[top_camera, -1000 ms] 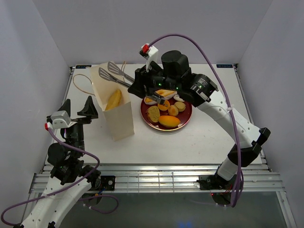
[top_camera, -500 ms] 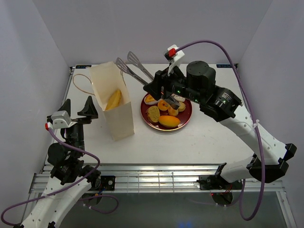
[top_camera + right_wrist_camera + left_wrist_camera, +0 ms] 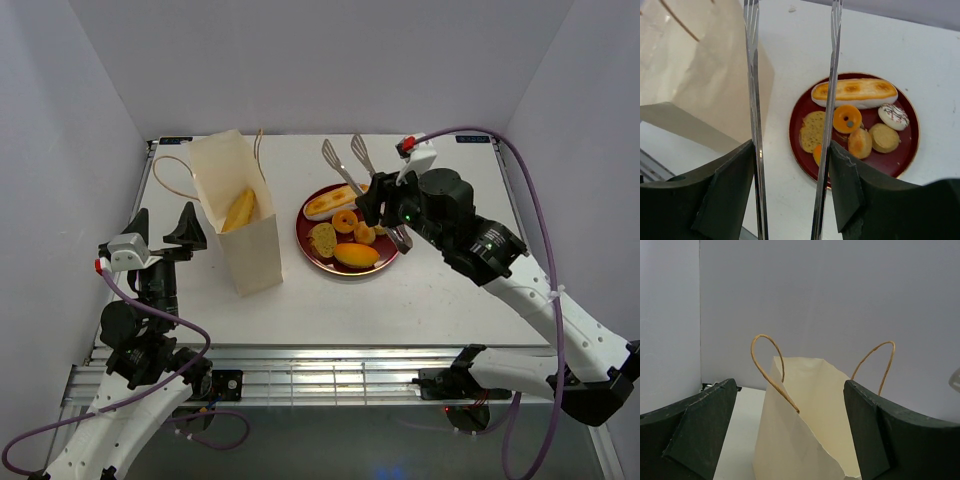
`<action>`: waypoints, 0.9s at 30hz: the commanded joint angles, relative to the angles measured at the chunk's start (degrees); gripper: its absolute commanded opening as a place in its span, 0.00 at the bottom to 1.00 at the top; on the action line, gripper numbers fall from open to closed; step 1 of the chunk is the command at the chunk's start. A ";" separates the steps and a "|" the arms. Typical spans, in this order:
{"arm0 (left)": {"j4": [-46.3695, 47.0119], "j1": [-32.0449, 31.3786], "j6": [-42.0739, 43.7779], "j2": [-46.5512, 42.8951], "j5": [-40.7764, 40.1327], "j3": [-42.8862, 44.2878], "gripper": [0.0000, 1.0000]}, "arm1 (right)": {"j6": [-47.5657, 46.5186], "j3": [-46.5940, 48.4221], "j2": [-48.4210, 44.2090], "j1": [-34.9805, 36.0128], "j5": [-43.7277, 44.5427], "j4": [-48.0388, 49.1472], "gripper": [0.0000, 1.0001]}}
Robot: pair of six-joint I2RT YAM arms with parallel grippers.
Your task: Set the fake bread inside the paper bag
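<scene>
Right jaws (image 3: 791, 150) spread wide, a tongs (image 3: 754, 100) arm running along each finger, nothing between them. Plate (image 3: 907, 152) on the table (image 3: 420, 290) sits ahead, off the right jaw: baguette (image 3: 855, 92) farthest, then donut (image 3: 847, 118), slice (image 3: 812, 131) and rolls (image 3: 860, 142). The right tongs arm crosses the slice edge. Bag (image 3: 250, 250) is ahead off the left jaw, one bread (image 3: 239, 210) inside. Left jaws (image 3: 790, 390) spread and empty, bag centred ahead between them.
</scene>
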 commanded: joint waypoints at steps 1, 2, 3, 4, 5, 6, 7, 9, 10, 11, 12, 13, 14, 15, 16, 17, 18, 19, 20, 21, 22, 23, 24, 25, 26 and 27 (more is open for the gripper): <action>0.32 -0.30 -0.33 0.79 0.55 0.06 0.98 | 2.73 -6.52 -4.87 -3.97 2.75 3.24 0.63; 0.41 -0.30 -0.33 0.70 0.55 0.06 0.98 | 2.73 -8.28 -5.74 -4.94 3.01 3.59 0.63; 0.32 -0.30 -0.42 0.62 0.55 -0.03 0.98 | 2.73 -10.04 -6.45 -7.12 3.45 3.76 0.63; 0.41 -0.30 -0.42 0.62 0.55 0.06 0.98 | 2.73 -13.45 -7.68 -8.36 3.45 4.11 0.63; 0.32 -0.30 -0.42 0.62 0.64 -0.03 0.98 | 2.73 -15.05 -8.21 -9.68 3.19 4.47 0.63; 0.41 -0.30 -0.51 0.62 0.55 0.06 0.98 | 2.82 -16.63 -8.56 -12.22 1.88 4.90 0.63; 0.32 -0.30 -0.51 0.62 0.55 0.06 0.98 | 2.82 -18.13 -9.00 -13.37 1.00 5.52 0.63; 0.24 -0.30 -0.60 0.53 0.55 0.15 0.98 | 2.99 -21.91 -8.74 -16.35 -1.63 7.28 0.63; 0.24 -0.30 -0.60 0.44 0.55 0.06 0.98 | 2.99 -22.96 -7.96 -17.07 -2.25 7.80 0.64; 0.24 -0.30 -0.60 0.44 0.55 0.06 0.98 | 2.99 -24.54 -7.26 -17.77 -2.78 8.33 0.64; 0.32 -0.30 -0.60 0.44 0.55 0.15 0.98 | 2.99 -25.17 -6.55 -19.08 -4.09 9.38 0.64; 0.24 -0.30 -0.60 0.44 0.55 0.15 0.98 | 2.91 -25.61 -4.80 -19.62 -4.54 10.00 0.64; 0.24 -0.30 -0.60 0.44 0.46 0.15 0.98 | 2.64 -26.05 -3.83 -20.06 -4.98 10.53 0.64; 0.24 -0.30 -0.68 0.44 0.55 0.15 0.98 | 2.47 -26.57 -2.95 -20.76 -5.86 11.66 0.64; 0.24 -0.30 -0.68 0.44 0.64 0.15 0.98 | 2.12 -26.93 -1.11 -21.03 -6.39 12.37 0.65; 0.24 -0.30 -0.68 0.44 0.55 0.24 0.98 | 1.51 -27.28 -0.31 -21.29 -6.48 13.16 0.65; 0.15 -0.30 -0.68 0.44 0.64 0.24 0.98 | 1.41 -27.63 0.48 -21.90 -6.31 14.30 0.65; 0.23 -0.30 -0.68 0.27 0.73 0.15 0.98 | 1.24 -27.63 2.23 -22.17 -6.39 14.57 0.65; 0.15 -0.30 -0.77 0.18 0.73 0.15 0.98 | 1.06 -27.63 3.03 -22.43 -6.39 14.84 0.65; 0.15 -0.30 -0.77 0.09 0.64 0.24 0.98 | 0.89 -27.46 4.43 -22.79 -6.13 15.01 0.66; 0.15 -0.30 -0.77 0.00 0.64 0.24 0.98 | 0.62 -27.46 5.14 -22.96 -6.13 15.62 0.66; 0.15 -0.30 -0.86 -0.09 0.64 0.24 0.98 | 0.53 -27.37 5.75 -23.14 -6.21 15.89 0.66; 0.06 -0.30 -0.95 -0.09 0.64 0.24 0.98 | 0.10 -27.28 6.98 -23.40 -6.30 16.16 0.66; 0.15 -0.30 -1.04 -0.09 0.81 0.32 0.98 | 0.01 -27.02 7.51 -23.58 -6.48 16.33 0.66; 0.06 -0.30 -1.04 0.00 0.90 0.32 0.98 | 0.00 -26.84 8.13 -23.75 -6.74 16.42 0.66; -0.03 -0.30 -1.12 -0.09 0.90 0.32 0.98 | -0.08 -26.75 8.57 -24.02 -7.53 16.60 0.67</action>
